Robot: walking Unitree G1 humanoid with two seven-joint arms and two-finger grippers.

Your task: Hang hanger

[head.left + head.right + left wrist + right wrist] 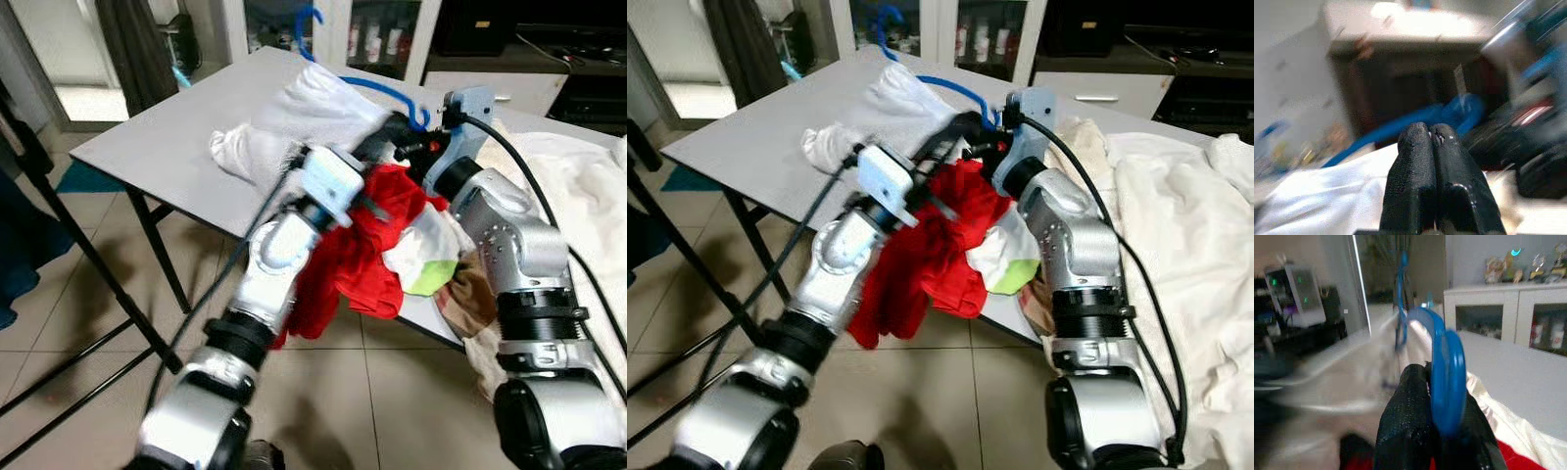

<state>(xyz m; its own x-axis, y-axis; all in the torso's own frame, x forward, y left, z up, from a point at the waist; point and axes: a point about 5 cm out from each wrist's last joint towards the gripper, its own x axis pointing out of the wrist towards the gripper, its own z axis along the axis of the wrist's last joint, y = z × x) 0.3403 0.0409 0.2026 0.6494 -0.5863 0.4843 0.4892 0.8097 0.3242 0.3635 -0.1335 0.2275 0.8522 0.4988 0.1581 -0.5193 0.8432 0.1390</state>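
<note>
The right gripper [1436,428] is clamped on the blue hanger [1447,362], above the red cloth [358,250] hanging off the table [157,137] edge. Just beside it, the left gripper [1430,139] has its fingers pressed together, holding nothing. Beyond them, the hanger carries a white garment [304,113] over the table.

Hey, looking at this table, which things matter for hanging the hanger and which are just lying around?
For the job:
blue hanger
white shirt on it
right gripper, shut on the hanger
left gripper, shut, beside it

Lying about:
red garment
white sheet
grey table
</note>
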